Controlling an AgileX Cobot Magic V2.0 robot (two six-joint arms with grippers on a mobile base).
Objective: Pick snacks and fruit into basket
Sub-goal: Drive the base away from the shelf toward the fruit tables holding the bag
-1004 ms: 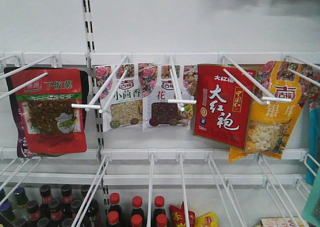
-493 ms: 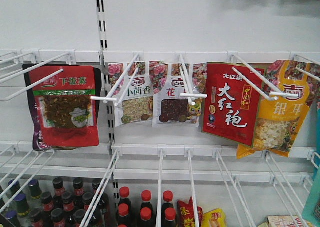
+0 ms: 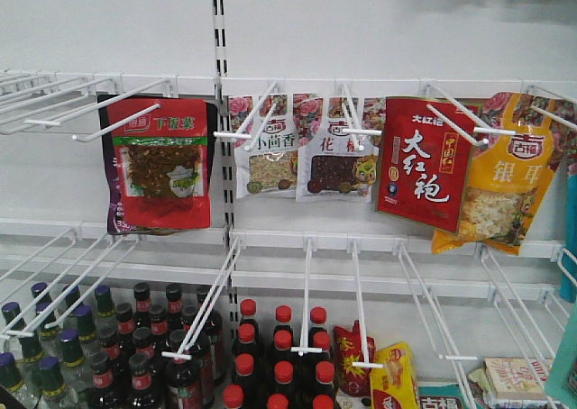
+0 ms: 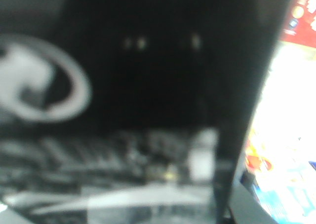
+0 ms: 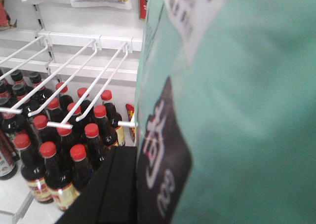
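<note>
White shelving (image 3: 288,240); teal pouch (image 5: 247,110), smooth, black-printed

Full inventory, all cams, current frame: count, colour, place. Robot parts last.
red pouch with a brown-food window: 1, red, upper left hook
white floral-topped pouches: 2, white, upper centre hooks, side by side
red pouch with large white characters: 1, red, upper right
yellow-orange pouch: 1, far right, partly behind that red pouch
white wire hooks: many, white, both rows
black-capped bottles: many, dark, lower left
red-capped bottles: many, dark, lower centre
small red and yellow packets: 2, right of the bottles
teal pouch: 1, teal, fills the right half of the right wrist view
left gripper: view too dark and blurred to tell
right gripper: only a black part shows, state unclear
</note>
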